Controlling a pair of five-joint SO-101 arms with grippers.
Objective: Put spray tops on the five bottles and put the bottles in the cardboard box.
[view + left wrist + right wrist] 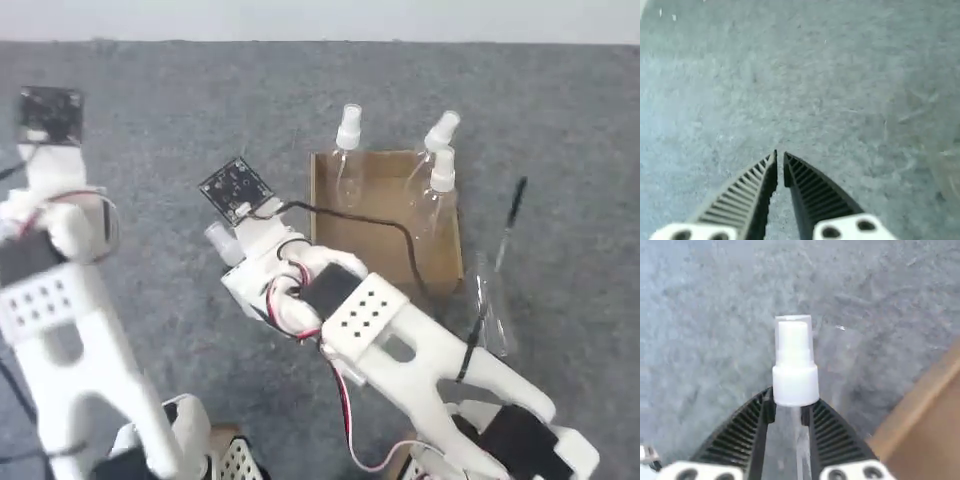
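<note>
Left arm: left claw (780, 156) hangs over the bare grey counter (840, 75). Jaws are closed to a thin slit, with nothing between them.

Right arm, mid-counter: right claw (789, 405) is clamped on the thin tube of a loose white spray top (795, 365), with no bottle on it. In the high view the held spray top is just left of the cardboard box (440, 265) and outside it. I cannot tell whether its lower end touches the counter.

Box contents: three capped bottles, tops standing above the rim. The first bottle (348, 130) is at the far left corner. The second bottle (443, 128) and third bottle (441, 170) are close together at the far right side.

Right of the box: a loose bottle (492, 305), clear and hard to make out, lies on the counter. A thin dark strip on the right arm shows just beyond it, apart from the box wall
</note>
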